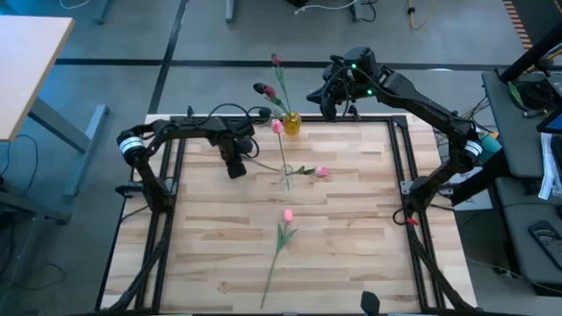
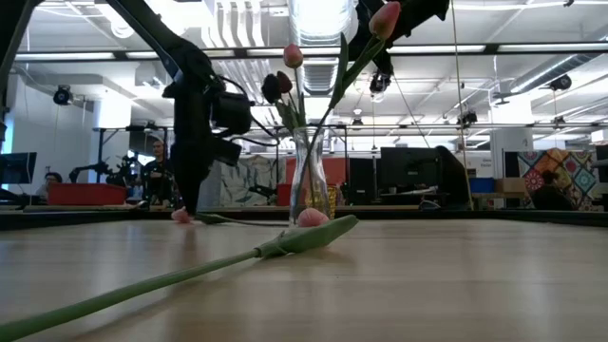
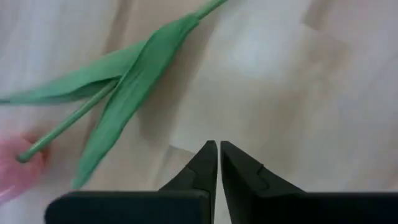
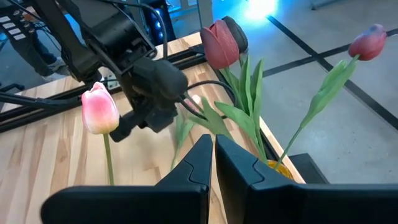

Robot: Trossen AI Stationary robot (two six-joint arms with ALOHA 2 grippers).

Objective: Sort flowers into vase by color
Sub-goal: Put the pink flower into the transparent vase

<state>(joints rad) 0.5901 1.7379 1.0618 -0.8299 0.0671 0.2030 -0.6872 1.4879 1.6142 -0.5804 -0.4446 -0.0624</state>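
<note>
A pink tulip (image 2: 312, 218) lies before the glass vase (image 2: 309, 176) holding upright tulips (image 2: 279, 87).

Maroon tulips (image 1: 263, 89) in vase (image 1: 291, 124); pink tulips (image 1: 287, 214) lie on table.

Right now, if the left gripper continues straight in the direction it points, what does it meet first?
Most likely the bare light wooden tabletop. The shut left gripper points down at it, with nothing ahead of the tips. The green tulip leaves and thin stem lie off to one side. Depth is unclear.

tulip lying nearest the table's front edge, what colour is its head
Light pink tulip head, clearest in the high view.
</note>
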